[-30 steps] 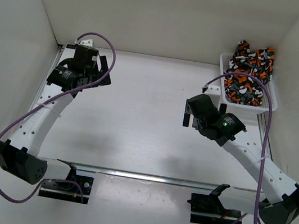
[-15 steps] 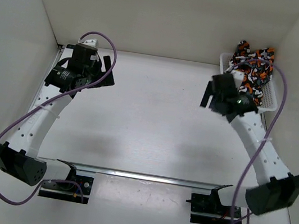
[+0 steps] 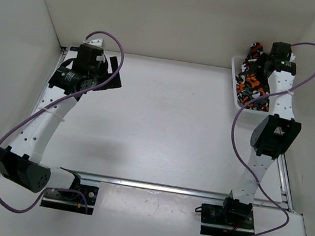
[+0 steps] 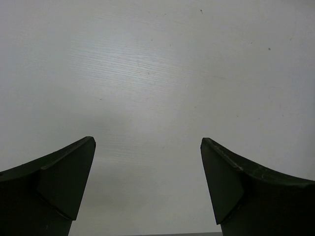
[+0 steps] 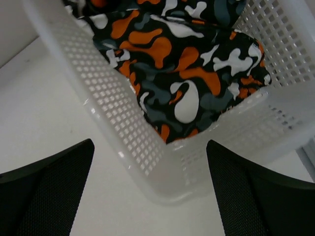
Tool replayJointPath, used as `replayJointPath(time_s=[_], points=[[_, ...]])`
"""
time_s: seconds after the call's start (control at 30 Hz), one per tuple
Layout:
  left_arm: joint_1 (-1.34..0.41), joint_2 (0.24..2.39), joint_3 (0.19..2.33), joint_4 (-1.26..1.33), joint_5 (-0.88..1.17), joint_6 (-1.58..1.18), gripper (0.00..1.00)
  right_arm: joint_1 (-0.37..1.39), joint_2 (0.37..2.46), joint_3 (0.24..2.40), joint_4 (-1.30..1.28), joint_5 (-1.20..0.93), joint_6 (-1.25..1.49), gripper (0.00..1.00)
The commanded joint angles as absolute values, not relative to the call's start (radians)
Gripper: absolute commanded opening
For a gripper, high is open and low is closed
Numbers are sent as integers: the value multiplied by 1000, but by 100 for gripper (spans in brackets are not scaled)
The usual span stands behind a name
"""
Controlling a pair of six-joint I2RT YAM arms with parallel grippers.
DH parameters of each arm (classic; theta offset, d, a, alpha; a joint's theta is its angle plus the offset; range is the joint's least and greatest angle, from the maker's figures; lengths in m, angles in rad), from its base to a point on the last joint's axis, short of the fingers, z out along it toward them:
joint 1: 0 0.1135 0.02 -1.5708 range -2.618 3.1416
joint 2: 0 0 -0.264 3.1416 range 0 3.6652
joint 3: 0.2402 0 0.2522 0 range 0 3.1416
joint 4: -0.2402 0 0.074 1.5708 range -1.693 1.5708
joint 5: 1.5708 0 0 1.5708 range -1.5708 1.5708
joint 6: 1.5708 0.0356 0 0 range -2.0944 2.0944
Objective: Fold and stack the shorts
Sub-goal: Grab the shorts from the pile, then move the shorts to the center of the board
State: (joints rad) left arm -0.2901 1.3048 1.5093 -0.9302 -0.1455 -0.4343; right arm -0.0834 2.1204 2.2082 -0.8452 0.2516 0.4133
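While right arm (image 3: 280, 101) reaches over far-right corner, top view: shorts (image 3: 248, 84) bunched in white mesh basket (image 3: 235, 67), beneath its wrist; left gripper (image 3: 115, 75) well apart, far left.

Left wrist: fingers spread wide, empty, over bare table (image 4: 147, 59).

Right wrist: right gripper (image 5: 148, 143) spread wide, empty, above basket's near corner; shorts ahead, inside.

The shorts (image 5: 172, 64) lie in the basket (image 5: 115, 115), far right on the table (image 3: 162, 125).

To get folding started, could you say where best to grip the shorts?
Probably a top fold of the shorts heaped in the basket, coming from straight above with the right gripper: the mesh walls block any sideways approach.
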Motion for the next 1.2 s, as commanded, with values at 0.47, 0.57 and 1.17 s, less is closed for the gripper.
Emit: replayJointPath(time_s=[0.47,0.57,1.17], points=[[-279,1420,1592,-902,-245,-459,100,-189,2451,2436,-721,-18,439,4],[-279,1420,1592,-902,-236,-483,100,-189,2350,2407,-700,-18,439,0],[-143,1276,1710,-1046,-152,-523,100,242,1554,2268,-532,-509,336,0]])
